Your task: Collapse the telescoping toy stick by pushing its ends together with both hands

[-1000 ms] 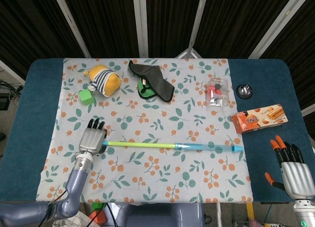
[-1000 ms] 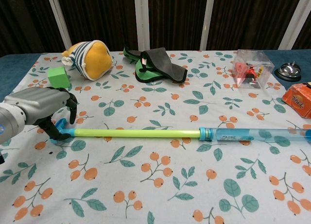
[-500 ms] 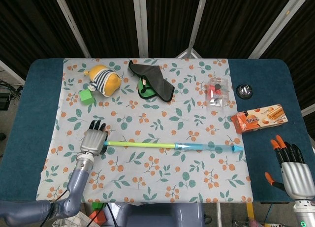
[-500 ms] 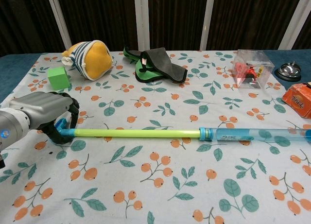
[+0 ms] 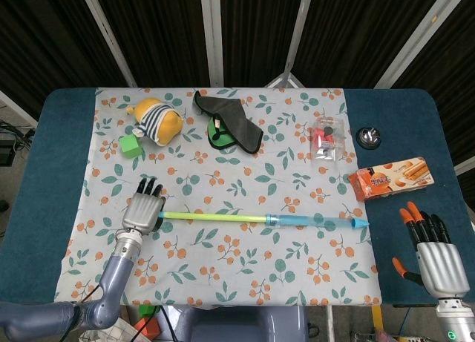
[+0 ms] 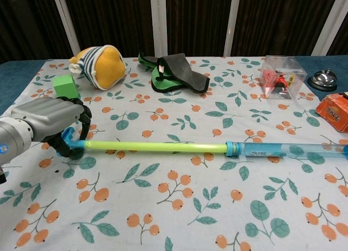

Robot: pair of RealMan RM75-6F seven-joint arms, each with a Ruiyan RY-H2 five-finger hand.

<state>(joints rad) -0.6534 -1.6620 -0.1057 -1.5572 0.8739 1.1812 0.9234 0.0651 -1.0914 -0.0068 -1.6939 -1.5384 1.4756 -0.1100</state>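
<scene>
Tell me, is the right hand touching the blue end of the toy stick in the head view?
No, the right hand hangs apart from the toy stick, below and right of its blue tip, holding nothing.

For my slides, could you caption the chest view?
Left hand grips the extended toy stick at its left end.

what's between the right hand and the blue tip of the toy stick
Nothing. In the head view only bare table separates the right hand from the toy stick.
</scene>
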